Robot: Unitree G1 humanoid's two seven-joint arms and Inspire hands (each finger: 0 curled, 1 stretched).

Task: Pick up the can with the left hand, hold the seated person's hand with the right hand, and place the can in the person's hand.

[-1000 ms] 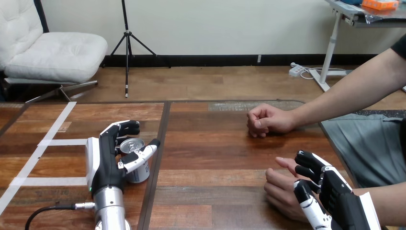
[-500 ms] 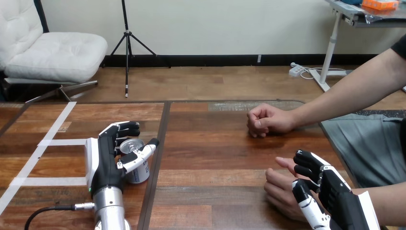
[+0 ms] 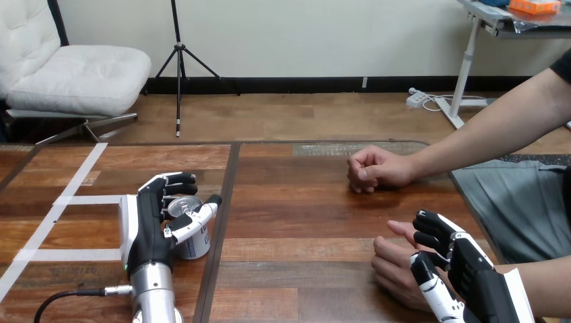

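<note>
My left hand (image 3: 149, 229) curls fingers and thumb round the can (image 3: 195, 243) on the table (image 3: 303, 222); my right hand (image 3: 471, 276) is half open by the person's hand (image 3: 394, 269) nearest me.

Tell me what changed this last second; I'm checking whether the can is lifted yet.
Barely anything: the left hand, curled round the can, edged slightly leftward with it, can seemingly still on the table. The right hand stays half open by the person's hand; the person's far fist is unmoved.
</note>
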